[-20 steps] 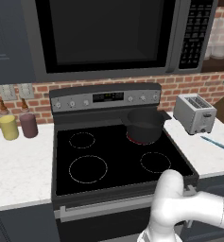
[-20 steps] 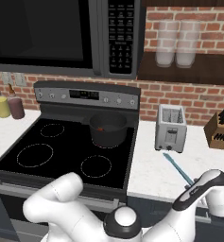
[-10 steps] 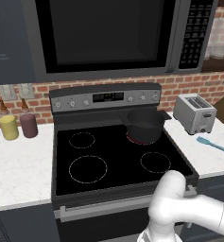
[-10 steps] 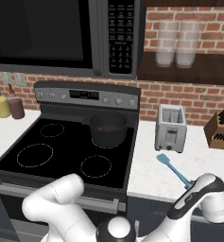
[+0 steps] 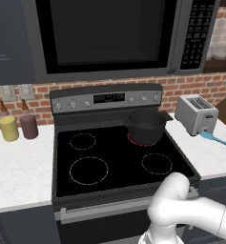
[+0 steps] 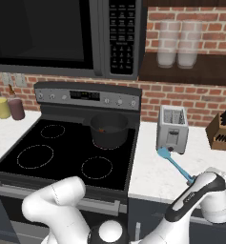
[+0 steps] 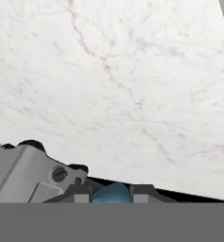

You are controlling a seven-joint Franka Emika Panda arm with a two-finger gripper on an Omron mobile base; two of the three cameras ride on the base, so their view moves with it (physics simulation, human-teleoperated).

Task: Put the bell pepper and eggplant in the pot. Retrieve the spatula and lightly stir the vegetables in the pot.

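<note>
Above the stove (image 5: 119,162) hung a black microwave (image 5: 109,35) against a brick wall (image 6: 190,97). On the stove's back right burner stood the pot (image 6: 108,130), with a small reddish bit showing inside it; what it was could not be told. Right of the stove, on the white marble tabletop (image 6: 150,174), stood a silver toaster (image 6: 172,128), with a knife block (image 6: 223,132) further right. Two bottles (image 5: 18,125), one yellow and one dark purple, stood on the tabletop left of the stove.

The spatula (image 6: 174,163) lay slanted just in front of the toaster, its blue blade near the toaster and its handle running to the tool (image 6: 195,180). In the hand view the tool (image 7: 112,197) had its fingertips (image 7: 81,197) close on either side of a blue rounded piece. The fingers seemed closed on the spatula handle, though contact was hard to confirm.
</note>
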